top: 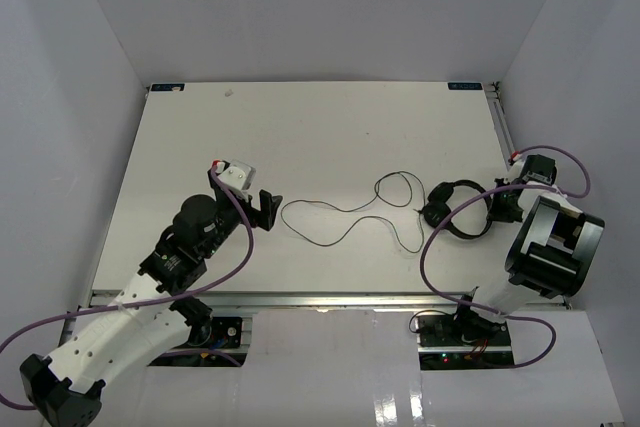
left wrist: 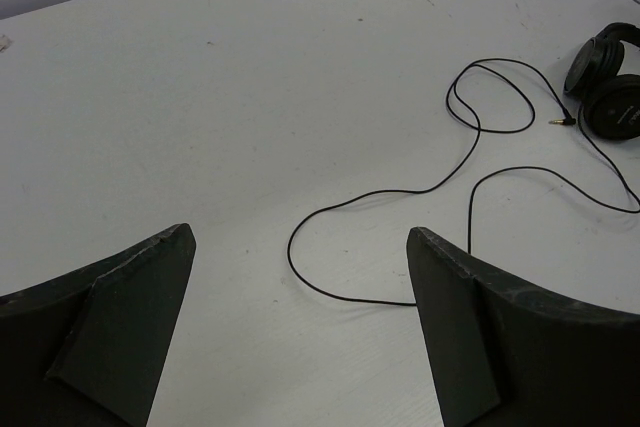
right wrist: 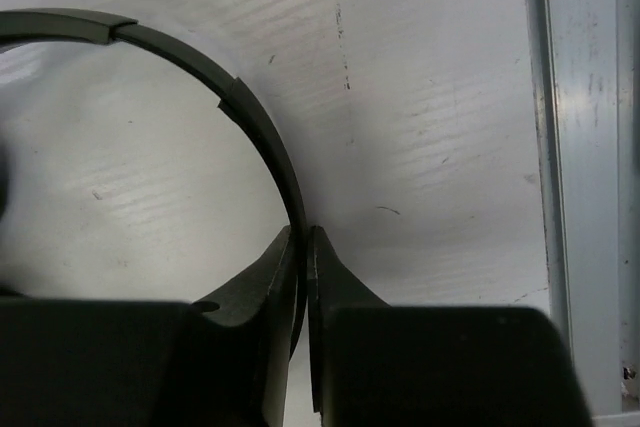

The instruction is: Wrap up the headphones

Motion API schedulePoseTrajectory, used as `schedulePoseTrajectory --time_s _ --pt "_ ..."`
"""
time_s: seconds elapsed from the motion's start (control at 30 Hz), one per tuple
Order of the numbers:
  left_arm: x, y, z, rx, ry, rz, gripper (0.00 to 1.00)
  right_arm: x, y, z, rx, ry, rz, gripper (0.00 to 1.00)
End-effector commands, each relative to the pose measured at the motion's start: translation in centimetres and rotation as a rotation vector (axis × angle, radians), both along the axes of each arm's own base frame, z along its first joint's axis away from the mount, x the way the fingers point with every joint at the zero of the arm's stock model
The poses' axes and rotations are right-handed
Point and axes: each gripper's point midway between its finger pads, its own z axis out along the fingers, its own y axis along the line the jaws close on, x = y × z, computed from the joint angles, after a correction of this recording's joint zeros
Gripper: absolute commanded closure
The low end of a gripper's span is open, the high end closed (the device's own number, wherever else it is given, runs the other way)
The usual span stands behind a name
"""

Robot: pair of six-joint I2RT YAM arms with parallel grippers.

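Your right end effector (right wrist: 305, 239) clamps the black over-ear headphones' (top: 438, 211) thin headband (right wrist: 255, 122), which may slip. Your left end effector (left wrist: 300, 237), spread apart, could tangle the long black cord (left wrist: 380, 194) at 3 o'clock.

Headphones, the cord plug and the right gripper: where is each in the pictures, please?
headphones (left wrist: 614, 107): left wrist view, on the lower earcup.
cord plug (left wrist: 566, 120): left wrist view, at the cord's free end.
right gripper (right wrist: 304, 235): right wrist view, between fingertips pinching the headband.
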Motion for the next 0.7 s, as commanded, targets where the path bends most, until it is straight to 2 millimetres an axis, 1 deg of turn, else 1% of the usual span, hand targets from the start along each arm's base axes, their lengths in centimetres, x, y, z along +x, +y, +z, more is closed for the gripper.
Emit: schedulePoseTrajectory --time_s 0.0,0.1,0.17,0.23,0.27,0.3,0.4,0.53,0.6,0.63,0.67 --pt "-0.2 -0.1 1.3 -0.025 -0.029 -0.014 0.02 1.2 2.2 0.7 0.109 -0.061 0.080 0.92" --pt "-0.2 -0.1 1.2 -0.023 -0.027 -0.015 0.02 2.5 3.7 3.8 0.164 -0.171 0.136 0.92" --pt "-0.2 -0.2 1.1 -0.022 -0.023 -0.018 0.02 3.3 4.2 6.1 0.179 -0.235 0.163 0.92" --pt "-0.2 -0.2 1.0 -0.021 -0.021 -0.018 0.02 3.8 5.1 7.9 0.217 -0.279 0.199 0.92" --pt "-0.1 -0.2 1.0 -0.019 -0.021 -0.018 0.02 3.8 5.8 8.7 0.251 -0.296 0.222 0.92" --pt "-0.1 -0.2 1.0 -0.019 -0.021 -0.018 0.02 4.1 6.1 9.5 0.263 -0.316 0.234 0.92" --pt "-0.1 -0.2 0.9 -0.016 -0.017 -0.016 0.02 4.4 7.5 11.5 0.302 -0.366 0.286 0.92" --pt "-0.1 -0.4 0.7 -0.014 -0.013 -0.024 0.02 4.9 9.7 13.7 0.281 -0.431 0.384 0.92" --pt "-0.2 -0.4 0.7 -0.016 -0.014 -0.030 0.02 5.0 10.2 14.6 0.225 -0.461 0.416 0.92" --pt "-0.2 -0.4 0.6 -0.015 -0.013 -0.029 0.02 5.2 10.8 14.9 0.197 -0.470 0.442 0.92" --pt "-0.2 -0.5 0.5 -0.013 -0.012 -0.030 0.02 5.4 10.2 14.9 0.109 -0.469 0.455 0.92"
